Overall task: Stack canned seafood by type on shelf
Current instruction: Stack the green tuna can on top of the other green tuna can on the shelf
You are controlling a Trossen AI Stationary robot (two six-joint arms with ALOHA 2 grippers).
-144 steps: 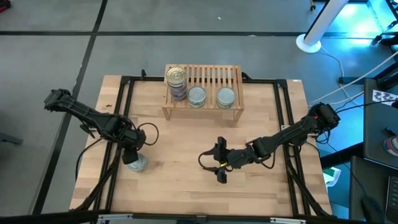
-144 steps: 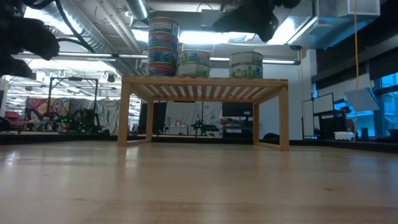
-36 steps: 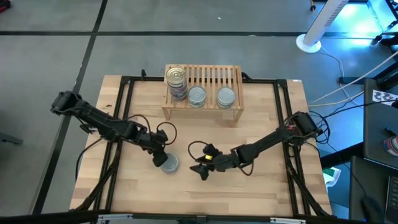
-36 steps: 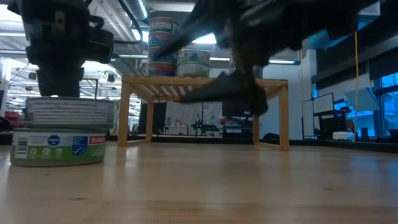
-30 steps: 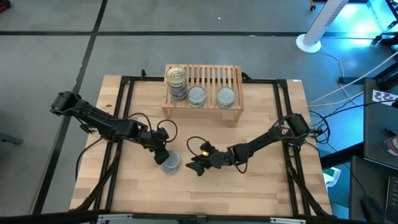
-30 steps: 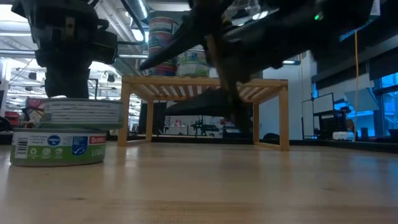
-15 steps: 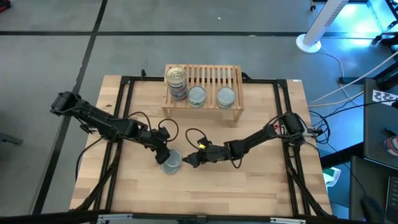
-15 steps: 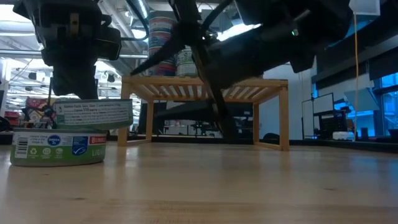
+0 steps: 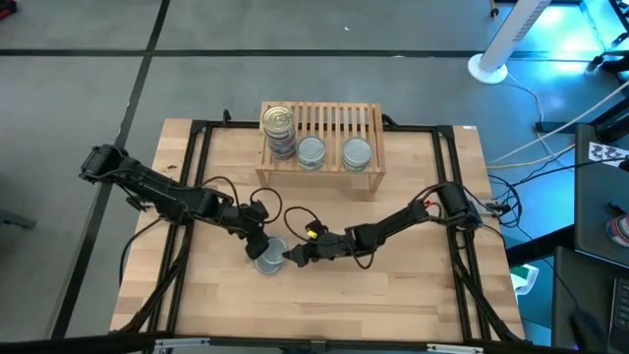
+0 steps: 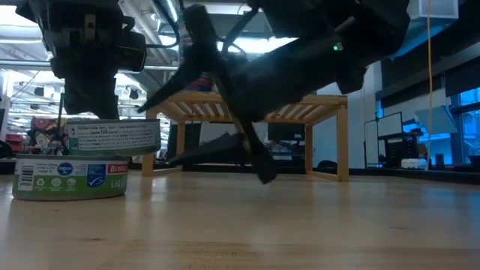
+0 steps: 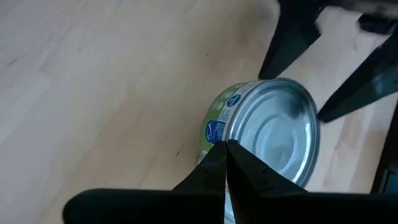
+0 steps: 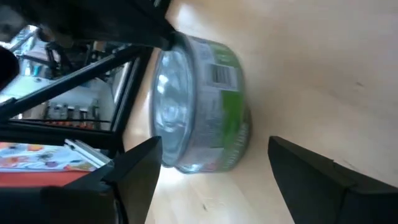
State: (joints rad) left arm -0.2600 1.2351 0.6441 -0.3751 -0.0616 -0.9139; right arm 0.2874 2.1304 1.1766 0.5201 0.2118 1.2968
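Trouble looked closest at the green-labelled tin [image 9: 267, 259], which stood on the table [image 9: 413, 295] in front of the shelf [image 9: 371, 177]. My left gripper [image 9: 257, 245], fingers pressed together, rested at its rim, where another tin sat offset on top. My right gripper [image 9: 292, 258] came in beside it, jaws spread wide and empty. I feared closing on an offset tin would send it skidding away.

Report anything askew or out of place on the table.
On the green-labelled tin in front of the shelf, the grey tin sits offset and overhangs instead of squarely stacked. The left gripper rests shut by it; the right gripper is open beside it.
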